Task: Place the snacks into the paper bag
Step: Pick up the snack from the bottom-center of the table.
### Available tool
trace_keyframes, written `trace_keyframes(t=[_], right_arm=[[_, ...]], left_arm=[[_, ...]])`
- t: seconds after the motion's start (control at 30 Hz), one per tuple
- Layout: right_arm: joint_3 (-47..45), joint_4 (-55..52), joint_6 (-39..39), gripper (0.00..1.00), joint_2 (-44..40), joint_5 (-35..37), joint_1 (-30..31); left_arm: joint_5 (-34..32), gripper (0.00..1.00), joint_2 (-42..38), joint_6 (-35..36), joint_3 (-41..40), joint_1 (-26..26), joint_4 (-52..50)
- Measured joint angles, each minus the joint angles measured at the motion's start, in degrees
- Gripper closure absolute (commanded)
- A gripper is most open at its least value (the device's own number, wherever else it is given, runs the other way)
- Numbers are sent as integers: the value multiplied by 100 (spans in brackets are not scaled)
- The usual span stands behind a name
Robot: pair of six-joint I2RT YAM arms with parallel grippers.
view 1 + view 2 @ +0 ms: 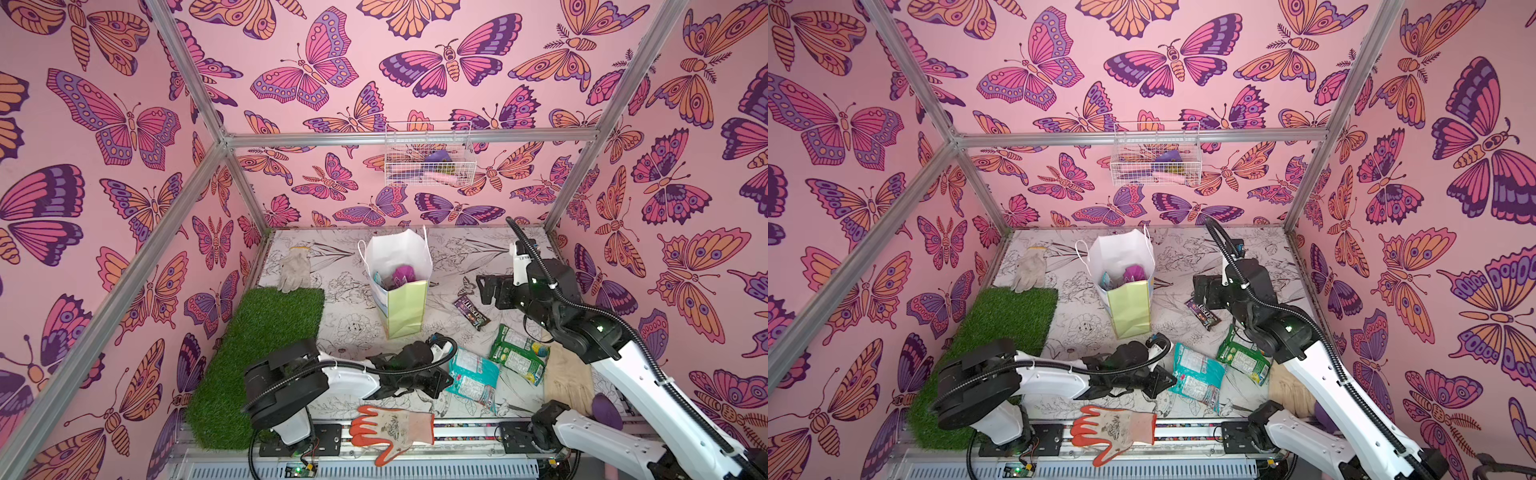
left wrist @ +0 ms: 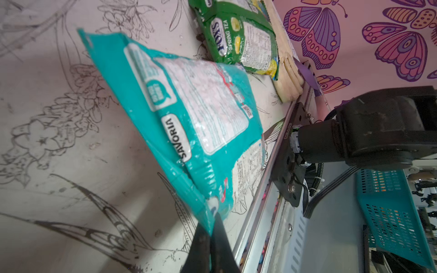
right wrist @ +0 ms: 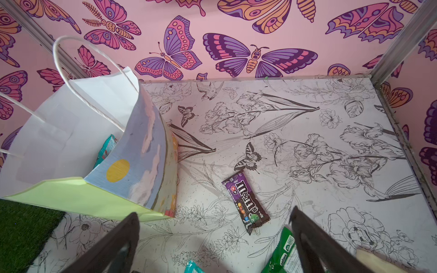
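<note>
Orange glove (image 1: 390,428) at front; turf (image 1: 257,361) nr bag (image 1: 405,307).

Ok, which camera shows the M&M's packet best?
The right wrist view: the M&M's packet lies whole and unobstructed, label readable. Both top views show it small and unreadable. The left wrist view misses it.

Pink walls (image 1: 332,41) w/ big butterfly print on three sides. Aluminium frame bars (image 1: 311,140) run along the corners. A white wire basket (image 1: 428,160) hangs on the back bar. Below the basket, the tabletop (image 1: 469,253) is white w/ black flower drawings. Below-left of the basket lies a green fake-grass mat (image 1: 266,332). Light is soft & even.
</note>
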Motion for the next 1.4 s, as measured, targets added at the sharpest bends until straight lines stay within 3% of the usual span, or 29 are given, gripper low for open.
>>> trace_keyframes(t=[0.83, 1.4], right_arm=[[-841, -46, 459, 1, -546, 378, -433], [-1187, -46, 614, 1, -732, 352, -481]], left_arm=[[-361, 100, -1388, 756, 343, 0, -1115], [-708, 100, -2361, 1725, 1394, 0, -2452]])
